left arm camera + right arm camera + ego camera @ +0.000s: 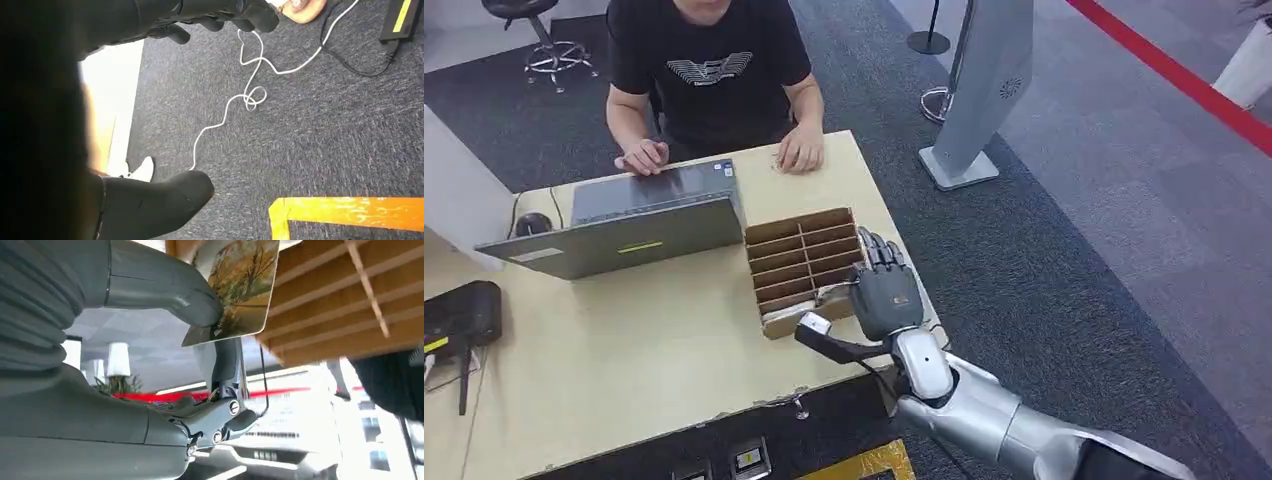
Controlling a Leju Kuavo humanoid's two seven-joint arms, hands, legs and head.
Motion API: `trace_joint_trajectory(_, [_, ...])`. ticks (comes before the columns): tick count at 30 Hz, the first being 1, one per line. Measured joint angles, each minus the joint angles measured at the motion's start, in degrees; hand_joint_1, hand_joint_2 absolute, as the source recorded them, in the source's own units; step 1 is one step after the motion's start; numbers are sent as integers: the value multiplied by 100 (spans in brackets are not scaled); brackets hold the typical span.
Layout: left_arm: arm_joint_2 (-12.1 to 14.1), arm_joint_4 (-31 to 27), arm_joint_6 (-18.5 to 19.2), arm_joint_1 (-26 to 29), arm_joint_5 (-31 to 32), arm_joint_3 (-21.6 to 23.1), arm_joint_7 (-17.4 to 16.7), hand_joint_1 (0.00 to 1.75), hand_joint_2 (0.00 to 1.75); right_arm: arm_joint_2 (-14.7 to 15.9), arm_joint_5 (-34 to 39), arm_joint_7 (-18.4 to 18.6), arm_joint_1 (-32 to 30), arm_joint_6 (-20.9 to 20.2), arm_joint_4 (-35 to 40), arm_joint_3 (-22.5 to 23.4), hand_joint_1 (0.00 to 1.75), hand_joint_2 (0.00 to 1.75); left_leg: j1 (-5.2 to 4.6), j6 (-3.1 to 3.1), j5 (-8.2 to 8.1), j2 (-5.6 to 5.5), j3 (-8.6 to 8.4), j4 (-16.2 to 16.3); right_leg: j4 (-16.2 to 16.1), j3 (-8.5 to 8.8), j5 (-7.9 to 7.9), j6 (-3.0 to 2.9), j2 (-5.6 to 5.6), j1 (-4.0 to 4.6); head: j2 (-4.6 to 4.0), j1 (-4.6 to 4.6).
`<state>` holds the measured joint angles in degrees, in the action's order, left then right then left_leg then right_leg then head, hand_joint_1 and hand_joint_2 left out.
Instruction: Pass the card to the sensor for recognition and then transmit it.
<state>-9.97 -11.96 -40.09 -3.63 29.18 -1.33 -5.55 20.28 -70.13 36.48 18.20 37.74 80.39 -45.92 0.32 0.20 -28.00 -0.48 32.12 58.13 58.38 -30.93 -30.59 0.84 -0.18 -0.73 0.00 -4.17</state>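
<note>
One card: the card (240, 287), printed with an autumn-tree picture, is pinched by the right hand just at the near end of the cardboard divider box; in the head view it is hidden under the hand.
Right hand: the right hand (885, 292) is at the near right corner of the box, its dark fingers (882, 252) pointing away and slightly up beside the last compartments.
Right hand's hold: in the right wrist view the thick grey thumb (165, 287) presses on the card's face, with a finger behind it; the card stands tilted against the box's slats.
Left hand: the left hand (165, 15) hangs over dark carpet, its fingers open with nothing seen in them.
Box: the cardboard divider box (809, 262) sits at the table's right edge, just beside the laptop.
Table: a pale wooden table (644, 350) carries the box, an open grey laptop (634, 225) and a black device (462, 315) at its left edge.
Person: a person in a black T-shirt (709, 70) sits at the far side, both hands resting on the table by the laptop.
Floor: a white cable (250, 80) lies looped on the carpet near yellow tape (350, 212).
</note>
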Motion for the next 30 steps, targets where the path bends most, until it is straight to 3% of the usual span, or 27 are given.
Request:
trace_joint_trajectory(5, [15, 0, 0, 1, -24, 0, -33, 0, 175, 169, -659, 208, -182, 75, 740, 247, 175, 175, 0, 0, 0, 1, 0, 0, 0, 0, 0, 0, 1, 0, 0, -2])
trace_joint_trajectory(15, [22, 0, 0, 1, -81, 0, -33, 0, 175, 313, -1360, 199, -494, 70, 2095, 571, 175, 175, 0, 0, 0, 1, -2, 0, 0, 1, 0, 0, 2, 0, 0, 0])
trace_joint_trajectory(21, [22, 0, 0, 1, -85, 0, -33, 0, 175, 311, -1404, 140, -547, 42, 2424, 610, 175, 175, 0, 0, 0, 1, -1, 0, 0, 1, 0, 0, 2, 0, 0, -2])
trace_joint_trajectory(30, [20, -2, 0, -1, -72, 0, 13, 0, 175, 223, -1081, -252, -401, 20, 2464, 586, 175, 175, 0, 0, 0, 0, 0, -1, 1, 4, 0, 0, 1, 0, 0, 0])
